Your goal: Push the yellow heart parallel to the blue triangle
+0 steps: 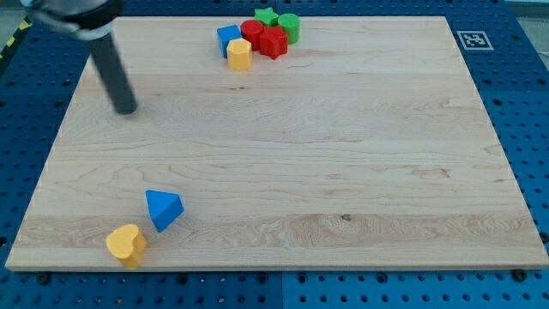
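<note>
The yellow heart (pixel 127 244) lies near the view's bottom left corner of the wooden board (pixel 343 154). The blue triangle (pixel 163 209) sits just up and to the right of it, a small gap apart. My tip (pixel 125 109) rests on the board at the view's upper left, far above both blocks and touching none.
A cluster of blocks sits at the view's top centre: a blue block (pixel 228 38), a yellow block (pixel 239 53), a red round block (pixel 252 33), a red block (pixel 273 41), a green star (pixel 267 16) and a green block (pixel 288 27). A marker tag (pixel 473 39) is at the top right corner.
</note>
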Robot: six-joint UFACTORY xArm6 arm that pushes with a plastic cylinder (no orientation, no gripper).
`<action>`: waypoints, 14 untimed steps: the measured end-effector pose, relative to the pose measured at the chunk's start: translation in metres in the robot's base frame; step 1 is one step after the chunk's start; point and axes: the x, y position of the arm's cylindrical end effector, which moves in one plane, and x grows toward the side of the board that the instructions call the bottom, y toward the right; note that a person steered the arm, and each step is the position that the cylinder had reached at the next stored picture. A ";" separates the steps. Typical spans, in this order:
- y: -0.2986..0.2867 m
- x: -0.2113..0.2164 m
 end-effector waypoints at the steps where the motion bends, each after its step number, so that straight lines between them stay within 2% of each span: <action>1: -0.033 0.058; 2: -0.042 0.121; 3: 0.003 0.183; 4: 0.026 0.195; 7: 0.034 0.194; 11: 0.107 0.191; 13: 0.132 0.165; 14: 0.153 0.166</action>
